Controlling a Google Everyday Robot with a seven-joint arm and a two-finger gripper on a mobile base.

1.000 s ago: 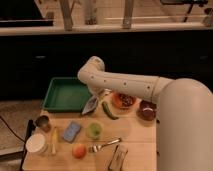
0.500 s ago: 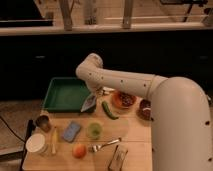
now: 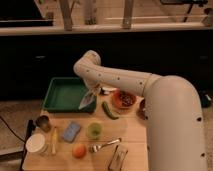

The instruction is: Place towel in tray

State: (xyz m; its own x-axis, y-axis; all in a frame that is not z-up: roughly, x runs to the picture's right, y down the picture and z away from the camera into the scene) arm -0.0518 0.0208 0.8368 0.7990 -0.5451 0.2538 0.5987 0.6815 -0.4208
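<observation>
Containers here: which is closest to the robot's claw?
The green tray: the gripper, shut on the towel, hangs at its right edge; red bowl and green cup sit farther off.

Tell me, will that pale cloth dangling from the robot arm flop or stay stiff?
Probably floppy: the towel droops from the gripper, jaws shut on it, over the right edge of the tray. Likely light, hanging from one pinch. It may land crumpled.

Dim room, light wooden table (image 3: pixel 134 134), dark cabinet fronts (image 3: pixel 45 57) behind, pale ledge (image 3: pixel 155 29), window posts (image 3: pixel 66 12) above.
</observation>
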